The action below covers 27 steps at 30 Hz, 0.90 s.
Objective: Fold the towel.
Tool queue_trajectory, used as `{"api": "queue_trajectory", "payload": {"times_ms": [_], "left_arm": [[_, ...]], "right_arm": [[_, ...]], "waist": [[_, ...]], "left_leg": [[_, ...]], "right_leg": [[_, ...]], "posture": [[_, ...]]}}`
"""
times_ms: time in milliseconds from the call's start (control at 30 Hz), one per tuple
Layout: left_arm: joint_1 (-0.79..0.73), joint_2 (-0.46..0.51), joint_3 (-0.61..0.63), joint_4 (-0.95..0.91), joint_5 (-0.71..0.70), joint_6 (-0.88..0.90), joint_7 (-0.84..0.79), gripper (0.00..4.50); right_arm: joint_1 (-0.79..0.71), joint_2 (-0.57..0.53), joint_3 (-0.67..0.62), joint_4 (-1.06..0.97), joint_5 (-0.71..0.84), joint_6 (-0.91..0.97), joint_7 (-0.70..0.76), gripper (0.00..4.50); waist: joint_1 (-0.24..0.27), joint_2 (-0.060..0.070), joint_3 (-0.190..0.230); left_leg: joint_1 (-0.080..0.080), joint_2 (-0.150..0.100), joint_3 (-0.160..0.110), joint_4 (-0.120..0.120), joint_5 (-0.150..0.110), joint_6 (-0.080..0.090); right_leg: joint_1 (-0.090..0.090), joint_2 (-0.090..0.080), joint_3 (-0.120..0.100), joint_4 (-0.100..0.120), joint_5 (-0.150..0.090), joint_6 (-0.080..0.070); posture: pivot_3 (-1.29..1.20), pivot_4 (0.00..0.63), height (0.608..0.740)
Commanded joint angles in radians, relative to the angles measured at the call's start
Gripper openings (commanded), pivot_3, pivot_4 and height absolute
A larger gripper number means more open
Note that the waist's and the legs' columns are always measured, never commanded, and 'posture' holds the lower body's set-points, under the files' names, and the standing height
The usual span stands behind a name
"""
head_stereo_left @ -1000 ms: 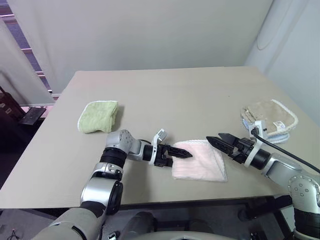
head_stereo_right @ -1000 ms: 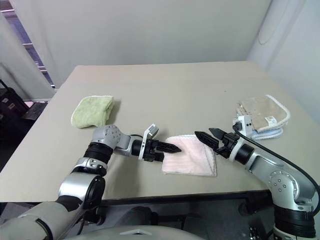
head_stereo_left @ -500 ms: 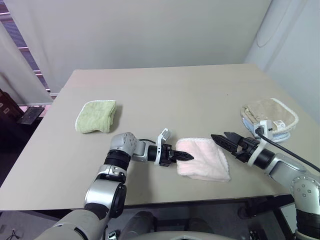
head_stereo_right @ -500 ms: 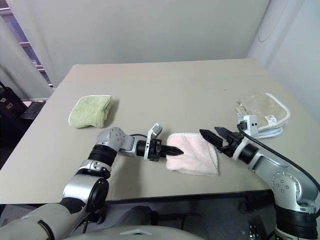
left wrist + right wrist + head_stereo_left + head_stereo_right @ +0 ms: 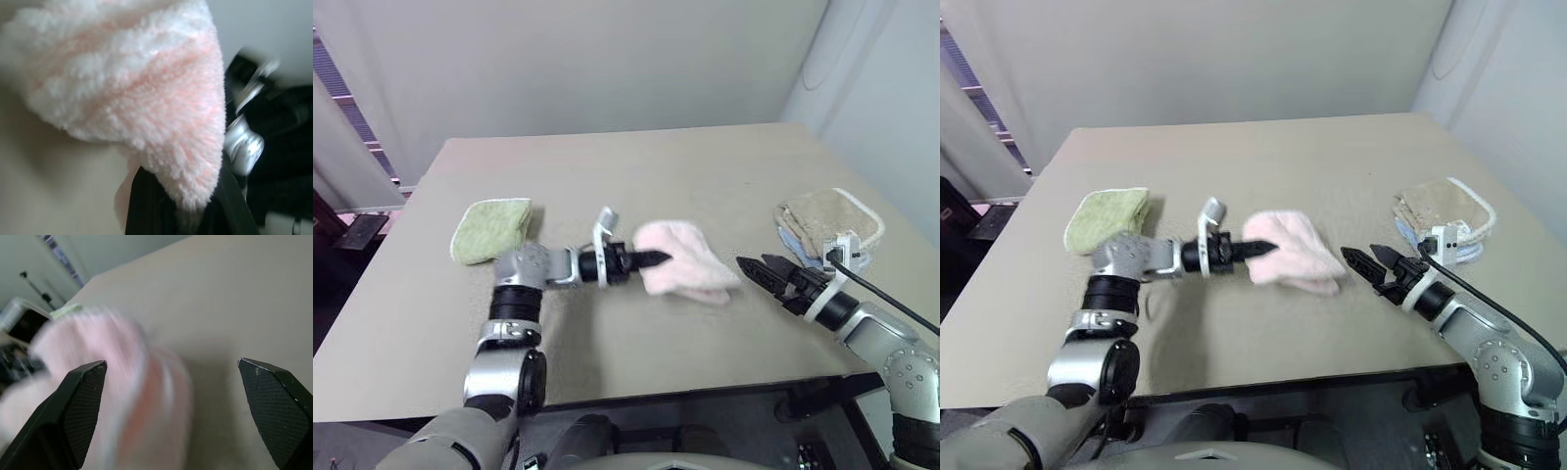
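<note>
Nearest, the right gripper (image 5: 762,269) hangs with its black fingers spread wide and empty, just short of the pale pink terry towel (image 5: 685,269); the left gripper (image 5: 656,259) has pinched one edge of that towel, which bunches and droops toward the beige tabletop (image 5: 636,186) near its middle; the grip looks shallow, so the plush cloth may slip free, or the fold land crooked; farther off, a light-green folded cloth (image 5: 489,229) and a beige cloth with white trim (image 5: 827,215) lie well apart.

Probably a lab, bare beige table (image 5: 636,166), plain grey walls (image 5: 578,59)
</note>
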<state>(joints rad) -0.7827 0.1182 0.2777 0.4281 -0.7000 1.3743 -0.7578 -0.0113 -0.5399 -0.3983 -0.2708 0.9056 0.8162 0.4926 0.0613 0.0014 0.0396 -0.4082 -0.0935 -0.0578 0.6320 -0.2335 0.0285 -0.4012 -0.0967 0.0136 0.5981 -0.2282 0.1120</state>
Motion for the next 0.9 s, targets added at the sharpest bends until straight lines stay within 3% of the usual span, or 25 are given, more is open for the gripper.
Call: {"api": "queue_trajectory", "payload": {"times_ms": [33, 200, 400, 567, 900], "left_arm": [[-0.066, 0.016, 0.117, -0.063, -0.056, -0.041, 0.087, 0.02], [-0.157, 0.064, 0.348, -0.016, -0.019, -0.274, 0.435, 0.02], [-0.189, 0.179, 0.461, -0.001, -0.024, -0.48, 0.621, 0.02], [-0.154, 0.24, 0.532, 0.004, -0.068, -0.505, 0.709, 0.02], [0.111, 0.221, 0.58, -0.08, -0.144, -0.506, 0.765, 0.02]], "right_arm": [[-0.031, 0.013, 0.017, -0.008, -0.013, -0.029, 0.005, 4.5], [-0.09, 0.022, 0.074, 0.058, -0.063, -0.055, 0.028, 4.5], [-0.155, 0.019, 0.124, 0.14, -0.118, -0.073, 0.079, 4.5], [-0.199, 0.023, 0.154, 0.186, -0.149, -0.087, 0.116, 4.5], [-0.248, 0.01, 0.2, 0.244, -0.208, -0.098, 0.175, 4.5]], "waist": [[-0.003, 0.0, 0.0], [-0.017, 0.0, 0.0], [-0.023, -0.001, 0.001], [-0.02, -0.002, 0.0], [-0.024, -0.005, 0.0]], "left_leg": [[0.0, 0.0, 0.0, 0.0, 0.0, 0.0], [0.001, 0.0, 0.0, 0.0, 0.001, -0.001], [0.001, 0.0, 0.0, -0.001, 0.002, -0.003], [0.001, 0.0, 0.0, -0.001, 0.002, -0.003], [0.003, 0.002, 0.001, -0.001, 0.003, -0.005]], "right_leg": [[0.0, 0.0, 0.0, 0.0, 0.0, 0.0], [0.0, 0.001, 0.001, 0.001, 0.003, 0.003], [-0.002, 0.003, 0.003, 0.001, 0.006, 0.007], [-0.002, 0.003, 0.003, 0.001, 0.007, 0.006], [-0.002, 0.005, 0.005, 0.003, 0.009, 0.004]], "posture": [[0.0, 0.0, 0.74], [0.0, 0.0, 0.74], [0.0, 0.0, 0.74], [0.0, 0.0, 0.74], [0.0, 0.0, 0.74]]}}
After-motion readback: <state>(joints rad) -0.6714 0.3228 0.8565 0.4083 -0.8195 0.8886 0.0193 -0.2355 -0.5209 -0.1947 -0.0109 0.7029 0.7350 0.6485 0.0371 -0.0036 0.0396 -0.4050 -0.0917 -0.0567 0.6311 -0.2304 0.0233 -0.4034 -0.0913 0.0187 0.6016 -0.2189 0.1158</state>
